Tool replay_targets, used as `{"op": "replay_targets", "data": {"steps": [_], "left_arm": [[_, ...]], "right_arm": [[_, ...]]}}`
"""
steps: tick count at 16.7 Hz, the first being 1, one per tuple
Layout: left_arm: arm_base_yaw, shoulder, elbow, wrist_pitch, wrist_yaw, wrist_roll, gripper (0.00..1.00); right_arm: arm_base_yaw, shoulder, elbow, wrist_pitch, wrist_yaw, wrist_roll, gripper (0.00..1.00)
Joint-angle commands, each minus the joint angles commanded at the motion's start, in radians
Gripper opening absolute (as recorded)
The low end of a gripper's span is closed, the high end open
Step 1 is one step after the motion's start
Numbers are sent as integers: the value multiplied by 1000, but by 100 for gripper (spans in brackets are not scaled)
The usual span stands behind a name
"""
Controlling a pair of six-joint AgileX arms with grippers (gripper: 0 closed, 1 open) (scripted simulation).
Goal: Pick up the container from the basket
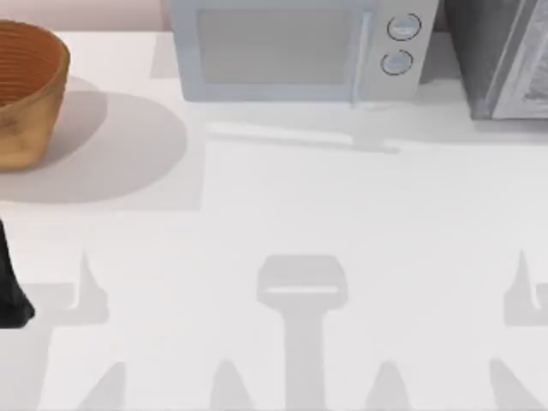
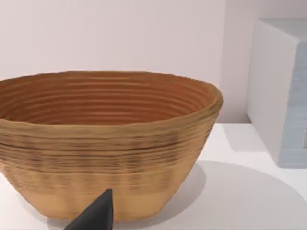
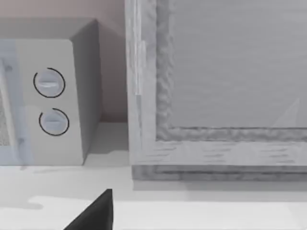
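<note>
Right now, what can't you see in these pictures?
- Inside the basket: the top view's left edge cuts it off, and in the left wrist view its near wall hides the bottom. No container can be made out inside.
- Left claw: a single dark tip; open or shut is unclear.
- Right claw: same.

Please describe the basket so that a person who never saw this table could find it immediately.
Start from the white microwave oven with two round dials at the back of the white table. Go along the back edge to the table's left. There stands the round brown-orange woven basket, bowl-shaped with ribbed inner walls, the one warm-coloured thing among white and grey boxes.
</note>
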Motion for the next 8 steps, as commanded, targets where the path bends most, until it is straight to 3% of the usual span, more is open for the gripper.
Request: {"op": "replay_targets", "data": {"steps": [4, 8], "left_arm": [[2, 25, 26, -11, 1, 0, 100], [13, 195, 200, -89, 9, 4, 100]], "right_arm": [[0, 0, 0, 0, 0, 0, 100], [0, 0, 0, 0, 0, 0, 100]]}}
